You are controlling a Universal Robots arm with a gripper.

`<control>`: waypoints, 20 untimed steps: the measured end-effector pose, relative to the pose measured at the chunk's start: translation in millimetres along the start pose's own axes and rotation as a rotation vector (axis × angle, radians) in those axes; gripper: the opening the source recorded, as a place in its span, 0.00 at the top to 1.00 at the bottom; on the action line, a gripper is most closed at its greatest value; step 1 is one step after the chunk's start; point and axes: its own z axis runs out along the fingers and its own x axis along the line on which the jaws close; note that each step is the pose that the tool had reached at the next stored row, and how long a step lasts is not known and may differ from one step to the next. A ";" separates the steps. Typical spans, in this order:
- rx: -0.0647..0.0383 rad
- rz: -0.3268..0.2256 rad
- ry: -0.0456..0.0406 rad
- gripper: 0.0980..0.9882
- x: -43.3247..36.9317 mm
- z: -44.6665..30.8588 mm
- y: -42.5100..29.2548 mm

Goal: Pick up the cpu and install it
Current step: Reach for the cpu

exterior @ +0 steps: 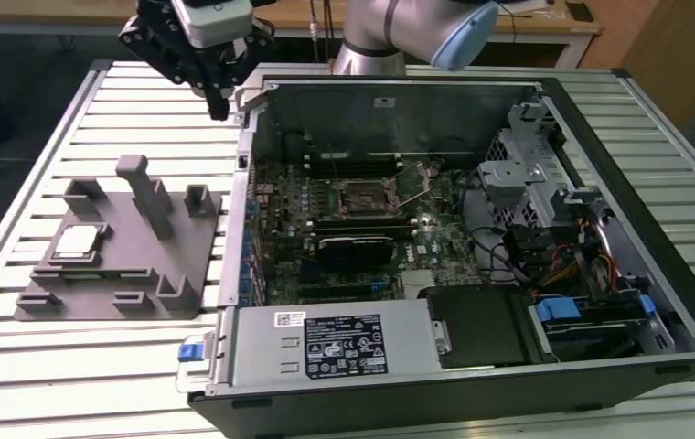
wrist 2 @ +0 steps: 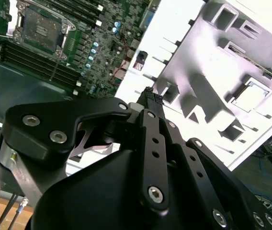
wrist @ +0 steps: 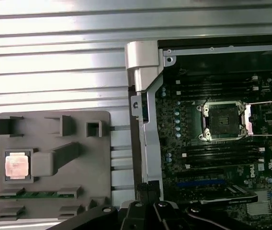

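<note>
The cpu [exterior: 77, 240] is a small silvery square lying flat in a recess of the grey stepped block [exterior: 140, 274] on the slatted table, at the exterior view's left. It also appears in both wrist views, as the cpu [wrist: 16, 166] and the cpu [wrist 2: 248, 96]. My gripper [exterior: 217, 110] hangs high above the table by the case's back left corner, well away from the chip, fingers shut on nothing [wrist 2: 150, 97]. The motherboard socket [wrist: 221, 120] lies open inside the case, its metal plate [wrist: 265, 117] flipped aside.
The open computer case [exterior: 640, 119] fills the exterior view's middle and right, with its upright wall [exterior: 245, 183] between block and motherboard. Posts [exterior: 140, 187] rise from the grey block. A power supply [exterior: 336, 343] and drive cage [exterior: 530, 165] sit inside.
</note>
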 end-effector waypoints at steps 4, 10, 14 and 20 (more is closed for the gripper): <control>0.000 0.000 -0.0001 0.99 9.2 -0.1 -0.7; 0.000 0.000 0.0000 0.99 25.4 -0.3 -1.9; 0.000 0.000 -0.0001 0.99 36.0 -0.1 -2.7; 0.000 0.000 0.0000 0.99 50.6 0.2 -3.8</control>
